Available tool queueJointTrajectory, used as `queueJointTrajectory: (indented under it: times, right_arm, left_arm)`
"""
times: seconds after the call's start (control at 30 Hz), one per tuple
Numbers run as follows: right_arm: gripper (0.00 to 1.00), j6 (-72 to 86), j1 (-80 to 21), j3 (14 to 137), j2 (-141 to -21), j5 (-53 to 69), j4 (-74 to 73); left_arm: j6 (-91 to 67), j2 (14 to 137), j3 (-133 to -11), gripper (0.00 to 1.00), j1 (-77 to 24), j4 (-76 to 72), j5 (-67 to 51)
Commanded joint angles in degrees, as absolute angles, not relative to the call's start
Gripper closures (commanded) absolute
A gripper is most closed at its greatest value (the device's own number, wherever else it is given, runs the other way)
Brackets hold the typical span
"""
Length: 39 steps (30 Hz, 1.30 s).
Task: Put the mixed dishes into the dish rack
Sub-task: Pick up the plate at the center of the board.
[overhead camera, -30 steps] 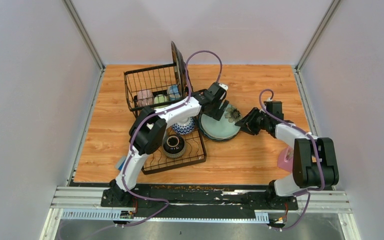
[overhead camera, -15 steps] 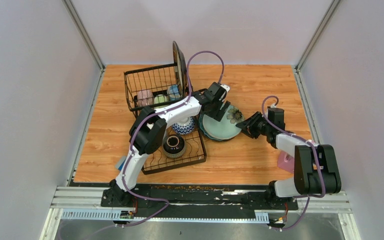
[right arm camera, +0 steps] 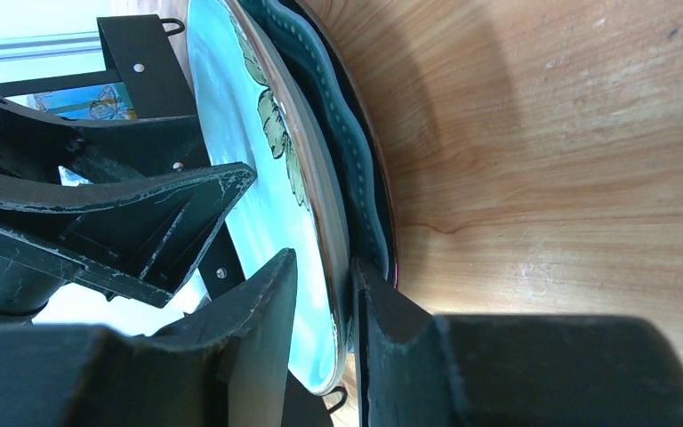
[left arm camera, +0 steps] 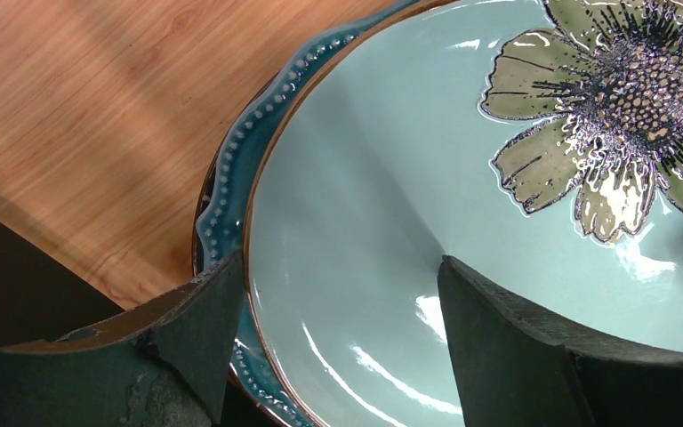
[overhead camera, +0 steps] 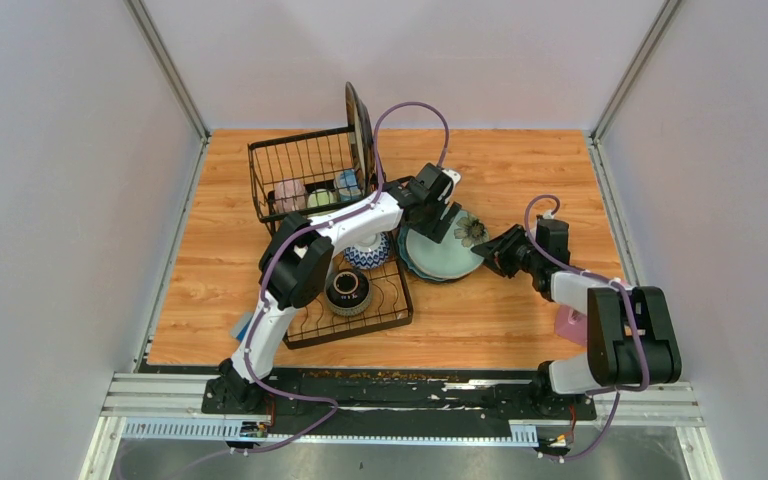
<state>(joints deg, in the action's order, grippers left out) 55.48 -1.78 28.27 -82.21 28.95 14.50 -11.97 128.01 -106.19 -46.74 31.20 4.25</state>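
Note:
A pale green plate (overhead camera: 440, 250) with a flower print lies on a teal plate (overhead camera: 438, 279), just right of the black wire dish rack (overhead camera: 392, 318). My left gripper (overhead camera: 442, 218) hovers open over the stack's far-left edge. Seen from the left wrist, the gripper (left arm camera: 340, 267) straddles the pale plate's (left arm camera: 391, 160) rim, one finger above the teal rim (left arm camera: 231, 187). My right gripper (overhead camera: 490, 258) is at the stack's right edge. In the right wrist view the gripper (right arm camera: 322, 260) is partly open around the pale plate's (right arm camera: 271, 213) rim, its lower finger between that plate and the teal plate (right arm camera: 356, 169).
The rack's basket holds a pink mug (overhead camera: 290, 193), a green mug (overhead camera: 320, 197) and a blue mug (overhead camera: 347, 183). A dark-rimmed plate (overhead camera: 357, 125) stands upright beside them. A patterned bowl (overhead camera: 368, 252) and a dark bowl (overhead camera: 348, 288) sit in the tray. A pink container (overhead camera: 568, 325) lies beside the right arm.
My right gripper has narrowed onto the pale plate's right rim. The plate has shifted slightly right. The left arm has stayed put.

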Motion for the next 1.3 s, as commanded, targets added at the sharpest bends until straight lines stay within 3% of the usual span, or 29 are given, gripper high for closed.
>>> queueJointTrajectory:
  times: [0.0, 0.27, 0.37, 0.47, 0.63, 0.73, 0.87, 0.97, 1.03, 1.17, 1.27]
  right_arm:
    - [0.72, 57.6, -3.3, 29.0, -84.1, 32.4, 24.6]
    - [0.68, 56.1, -3.5, 27.8, -84.4, 33.9, 29.4]
    - [0.76, 54.0, -3.5, 27.6, -83.9, 33.5, 29.9]
    - [0.77, 53.1, -3.5, 27.0, -84.0, 33.3, 31.6]
    - [0.68, 56.0, -3.5, 25.7, -86.1, 36.5, 39.2]
    - [0.68, 57.0, -3.5, 25.7, -86.7, 35.3, 39.3]
    - [0.7, 56.5, -3.7, 26.2, -87.2, 34.5, 38.4]
    - [0.82, 55.8, -4.1, 26.4, -87.7, 35.0, 39.2]
    - [0.84, 55.3, -4.2, 25.4, -87.4, 35.1, 41.7]
    - [0.69, 53.8, -4.3, 26.1, -87.3, 35.6, 41.6]
    - [0.64, 51.4, -4.4, 27.6, -87.0, 32.5, 35.8]
  left_arm:
    - [-13.5, 129.5, -108.3, 0.18, -52.7, 29.8, -11.0]
    - [-13.2, 129.2, -108.6, 0.19, -53.0, 29.6, -12.3]
    - [-13.1, 129.2, -108.7, 0.19, -53.0, 29.5, -12.5]
    - [-13.1, 129.2, -108.6, 0.19, -53.1, 29.5, -12.8]
    - [-13.1, 129.2, -108.8, 0.19, -53.2, 29.3, -13.3]
    - [-13.0, 129.2, -108.9, 0.19, -53.3, 29.3, -13.5]
    - [-12.9, 129.3, -108.9, 0.2, -53.3, 29.4, -13.7]
    - [-12.8, 129.3, -109.0, 0.2, -53.4, 29.1, -14.0]
    - [-12.7, 129.3, -109.1, 0.2, -53.4, 29.2, -14.1]
    - [-12.5, 129.0, -109.0, 0.2, -53.5, 29.4, -14.1]
    - [-12.4, 129.0, -109.0, 0.2, -53.6, 29.3, -14.4]
